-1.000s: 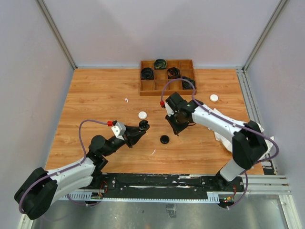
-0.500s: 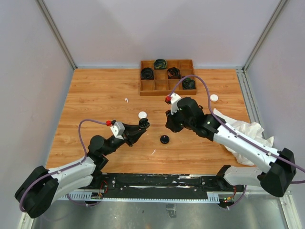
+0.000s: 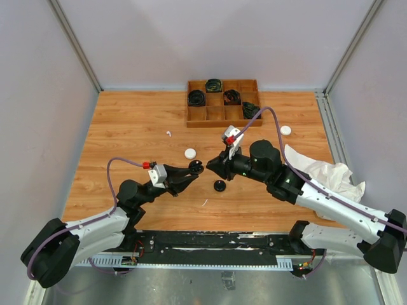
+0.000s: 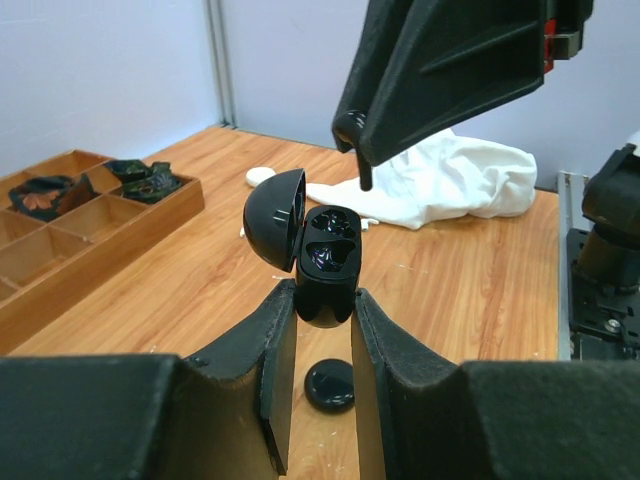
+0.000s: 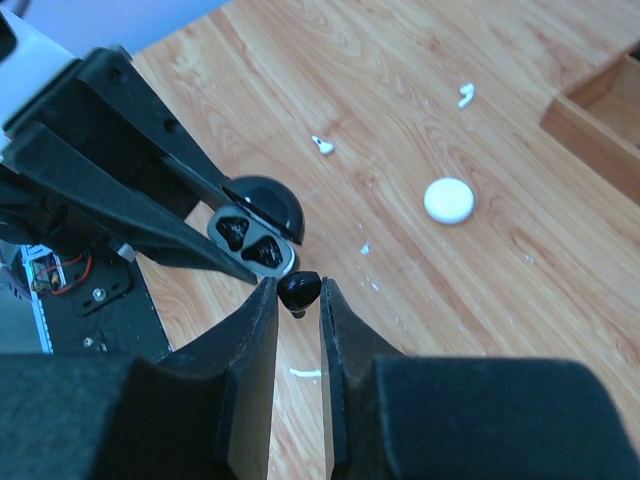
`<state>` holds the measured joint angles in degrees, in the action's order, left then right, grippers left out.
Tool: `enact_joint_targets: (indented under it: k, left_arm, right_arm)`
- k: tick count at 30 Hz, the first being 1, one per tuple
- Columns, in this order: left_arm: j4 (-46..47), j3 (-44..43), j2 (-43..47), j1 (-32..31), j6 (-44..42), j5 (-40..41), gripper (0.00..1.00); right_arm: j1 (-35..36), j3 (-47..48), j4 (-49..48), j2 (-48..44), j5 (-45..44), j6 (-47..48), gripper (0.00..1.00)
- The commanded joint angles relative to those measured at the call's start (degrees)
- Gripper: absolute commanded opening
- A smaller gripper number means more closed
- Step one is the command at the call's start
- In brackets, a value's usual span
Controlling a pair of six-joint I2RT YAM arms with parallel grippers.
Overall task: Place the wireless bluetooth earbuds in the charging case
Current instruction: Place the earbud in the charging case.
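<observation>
My left gripper (image 3: 191,170) (image 4: 322,300) is shut on a black charging case (image 4: 325,265) and holds it above the table with its lid open. Two dark sockets show inside, and I cannot tell what they hold. The case also shows in the top view (image 3: 196,168) and the right wrist view (image 5: 255,240). My right gripper (image 3: 212,166) (image 5: 298,292) is shut on a small black earbud (image 5: 299,289). It holds the earbud right beside the case's open rim, just apart from it. In the left wrist view the right gripper's fingers (image 4: 440,70) hang just above the case.
A shut black round case (image 3: 220,185) (image 4: 330,385) lies on the table below the grippers. White round cases (image 3: 190,153) (image 3: 285,130) and loose white earbuds (image 3: 168,133) (image 5: 323,145) lie about. A wooden tray (image 3: 219,124) of dark cloth pieces stands at the back. A white cloth (image 3: 318,175) lies to the right.
My right arm has swung round and brought its gripper with the earbud forward and left, up to the open case. My left gripper has shifted slightly right with the case.
</observation>
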<state>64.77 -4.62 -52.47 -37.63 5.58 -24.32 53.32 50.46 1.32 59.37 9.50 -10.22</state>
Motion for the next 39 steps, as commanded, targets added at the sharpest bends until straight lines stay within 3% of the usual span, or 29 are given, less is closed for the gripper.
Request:
enact_joint_targets:
  k: [1, 13, 39]
  left_arm:
    - [4.69, -1.14, 0.46, 0.27, -1.99, -3.71, 0.00]
    - [7.20, -0.74, 0.44, 0.27, -3.56, -6.64, 0.00]
    - [8.48, -0.22, 1.66, 0.27, -1.97, -6.21, 0.00]
  right_arm:
    - [1.91, -2.32, -10.56, -1.26, 4.18, 1.57, 0.12]
    - [4.59, -5.05, -18.76, -0.46, 7.79, 2.38, 0.12]
    - [5.48, -5.10, -14.65, 1.29, 7.52, 3.86, 0.12]
